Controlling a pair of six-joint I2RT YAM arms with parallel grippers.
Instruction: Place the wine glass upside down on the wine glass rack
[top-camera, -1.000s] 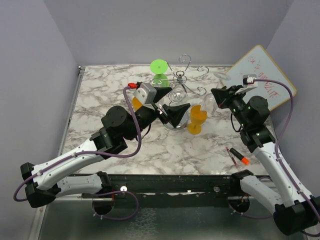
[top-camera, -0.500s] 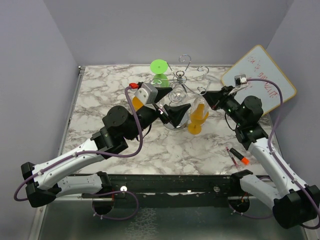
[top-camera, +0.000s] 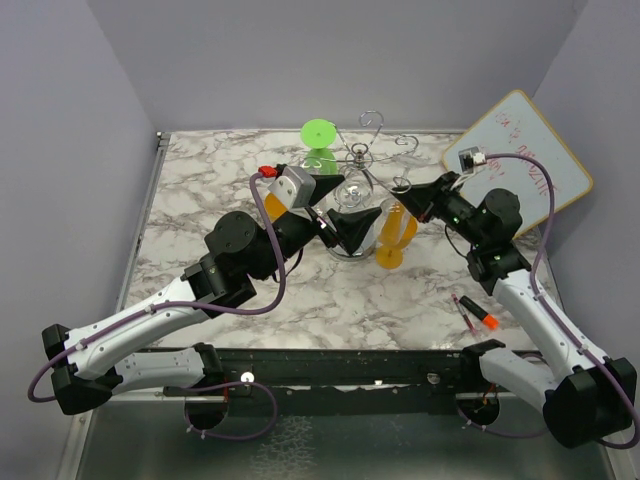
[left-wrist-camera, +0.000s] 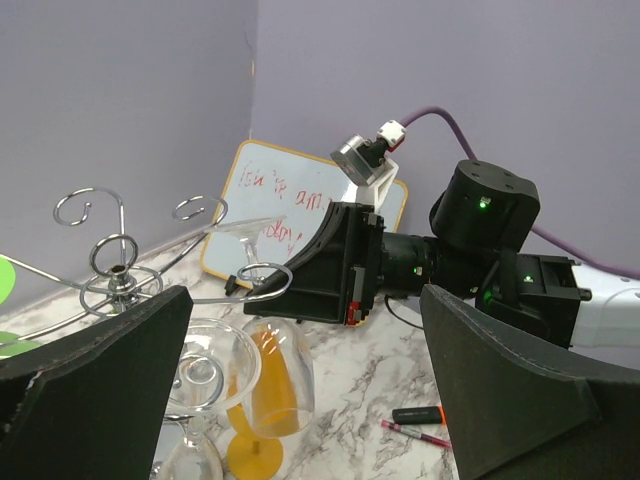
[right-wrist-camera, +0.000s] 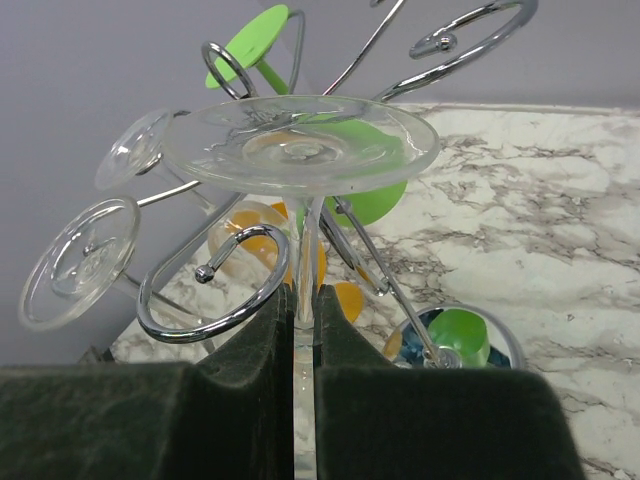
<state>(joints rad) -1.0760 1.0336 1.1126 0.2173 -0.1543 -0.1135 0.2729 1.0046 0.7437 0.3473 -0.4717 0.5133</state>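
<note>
Right gripper (right-wrist-camera: 300, 345): clamped on stem of clear wine glass (right-wrist-camera: 300, 145), held inverted, foot uppermost. Stem just beside a curled hook of wine glass rack (right-wrist-camera: 215, 290); contact with hook not discernible. Left gripper (top-camera: 350, 226): fingers wide apart, holding nothing, high beside rack, near orange glass (top-camera: 393, 238). All above marble table (top-camera: 200, 190)

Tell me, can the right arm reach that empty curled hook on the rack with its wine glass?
Probably yes. The right gripper pinches the clear wine glass by its stem, foot up, and the empty curled hook of the wine glass rack lies just beside the stem with nothing between.
</note>
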